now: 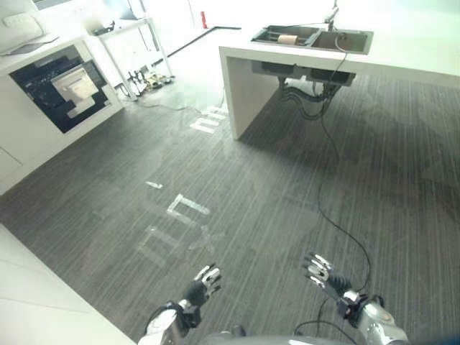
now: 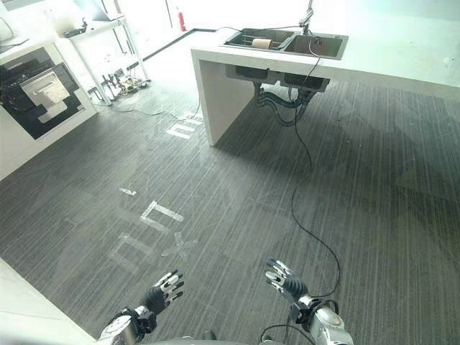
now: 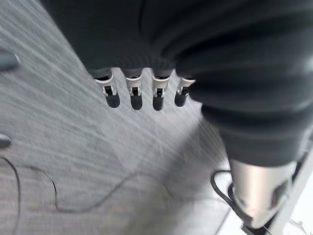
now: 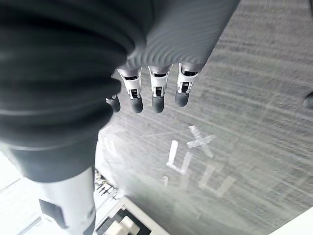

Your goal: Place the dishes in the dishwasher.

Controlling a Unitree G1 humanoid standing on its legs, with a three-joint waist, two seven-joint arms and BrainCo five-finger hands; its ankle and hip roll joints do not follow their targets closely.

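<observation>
Left eye view: floor (image 1: 287,187) spreads before counter (image 1: 244,79).

Both hands are held low over the floor (image 1: 287,172), the left hand (image 1: 203,282) beside the right hand (image 1: 321,272), apart from each other. Tape marks (image 1: 176,223) lie on the floor just ahead of the left hand. Far ahead of the right hand a counter (image 1: 402,54) stands, with a sink (image 1: 316,37) set in it. Far ahead and to the left of the left hand, a built-in appliance (image 1: 65,90) is set in a cabinet.
</observation>
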